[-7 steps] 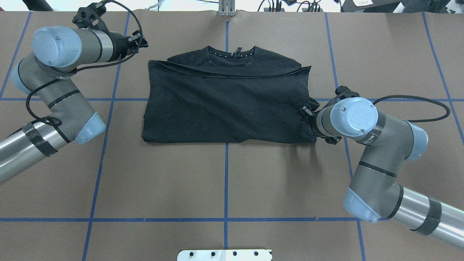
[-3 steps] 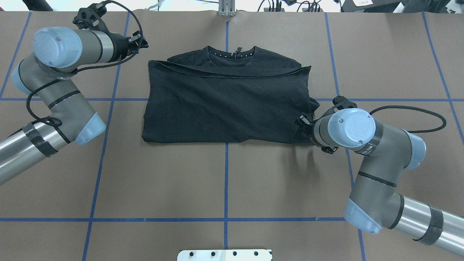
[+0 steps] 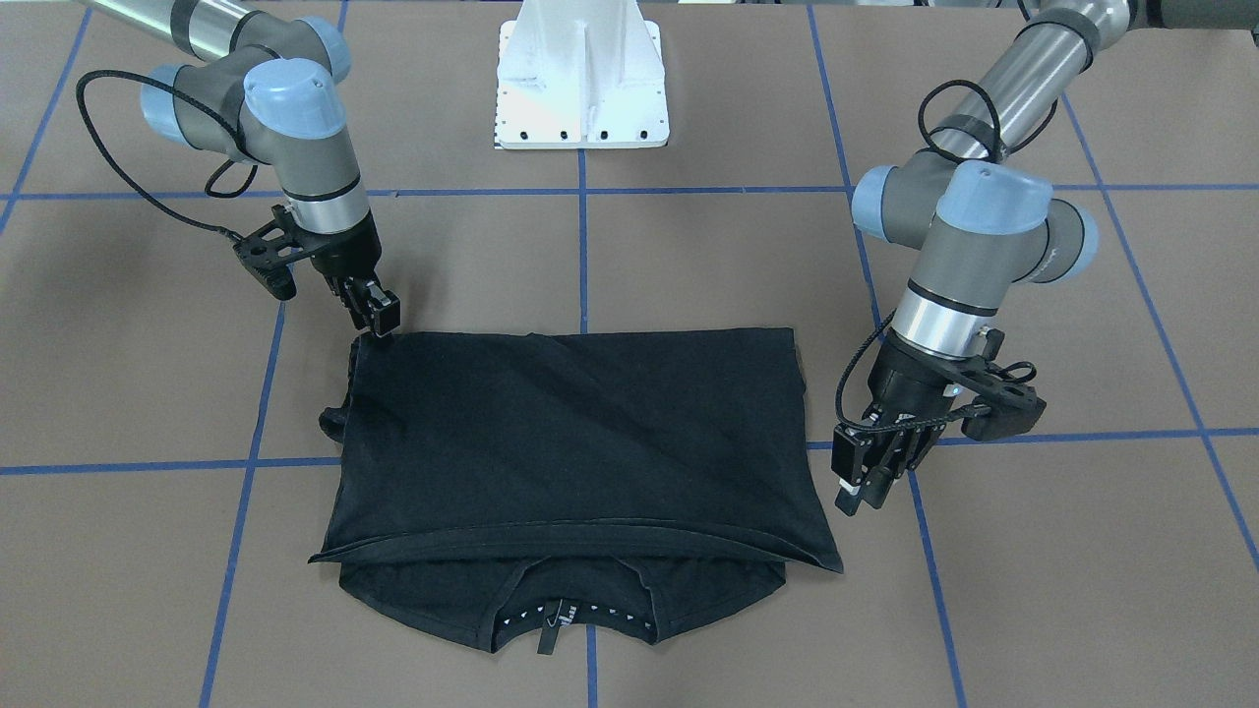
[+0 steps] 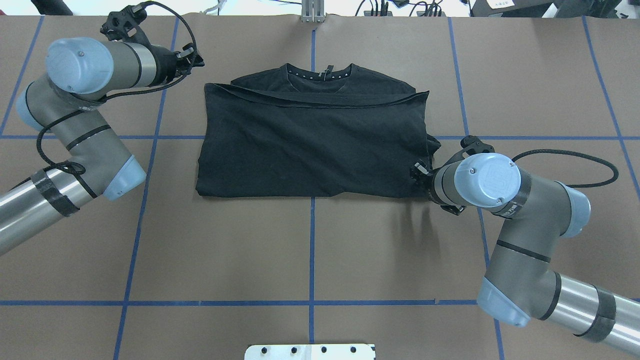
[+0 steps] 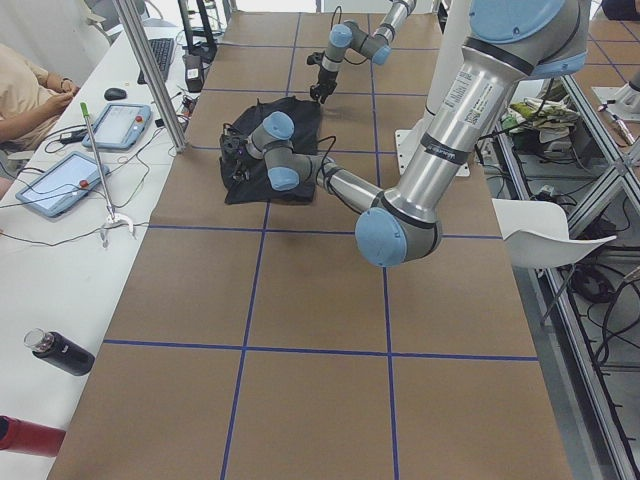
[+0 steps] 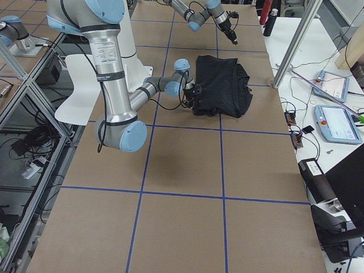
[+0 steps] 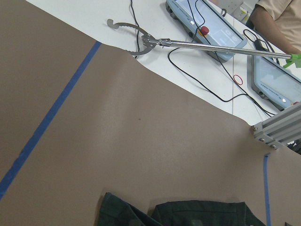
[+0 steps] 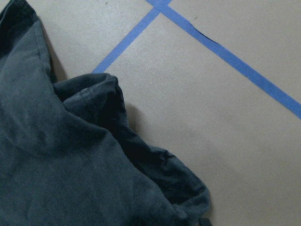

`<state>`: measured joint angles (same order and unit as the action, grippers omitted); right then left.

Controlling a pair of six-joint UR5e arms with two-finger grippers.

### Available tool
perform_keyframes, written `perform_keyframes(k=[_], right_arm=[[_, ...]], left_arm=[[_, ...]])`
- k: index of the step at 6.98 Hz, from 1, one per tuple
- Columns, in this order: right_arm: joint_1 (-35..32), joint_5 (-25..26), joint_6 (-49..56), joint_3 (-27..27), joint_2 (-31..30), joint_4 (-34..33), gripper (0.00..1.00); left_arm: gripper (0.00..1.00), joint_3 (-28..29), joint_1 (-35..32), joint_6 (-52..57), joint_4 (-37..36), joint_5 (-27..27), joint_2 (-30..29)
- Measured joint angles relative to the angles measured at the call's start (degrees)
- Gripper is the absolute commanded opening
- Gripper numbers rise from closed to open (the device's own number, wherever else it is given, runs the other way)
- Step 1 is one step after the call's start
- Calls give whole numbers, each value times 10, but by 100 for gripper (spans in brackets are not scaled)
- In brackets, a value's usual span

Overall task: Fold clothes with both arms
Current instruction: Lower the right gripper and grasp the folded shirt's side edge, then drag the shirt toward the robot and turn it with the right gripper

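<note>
Since the right gripper (image 3: 376, 317) has crept to the T-shirt (image 3: 580, 433) corner beneath it, a pinch seems next; whether it is wide or narrow, I cannot tell.

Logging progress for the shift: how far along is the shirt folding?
Done: the T-shirt lies folded once, hem near the collar. In hand: the right end effector sits at its corner; the left end effector hangs beside it, off the cloth. Left: probably further folds.

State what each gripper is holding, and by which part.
Left gripper: nothing, it is clear of the T-shirt. Right gripper: at the T-shirt's corner nearest the robot; whether it grips cannot be told.
</note>
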<state>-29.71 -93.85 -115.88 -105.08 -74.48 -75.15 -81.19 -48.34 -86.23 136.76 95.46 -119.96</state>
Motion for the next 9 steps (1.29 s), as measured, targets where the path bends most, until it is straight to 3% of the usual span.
perform_keyframes(k=[1,5,9], right_arm=[[0,0,0,0,0,0,0],[-1,-1,2,-10,-8,0,0],[36,-18,0,-122,-91,-1,0]], left_arm=[[46,0,0,0,0,0,0],[46,1,0,0,0,-1,2],[44,-19,-1,1,-1,8,7]])
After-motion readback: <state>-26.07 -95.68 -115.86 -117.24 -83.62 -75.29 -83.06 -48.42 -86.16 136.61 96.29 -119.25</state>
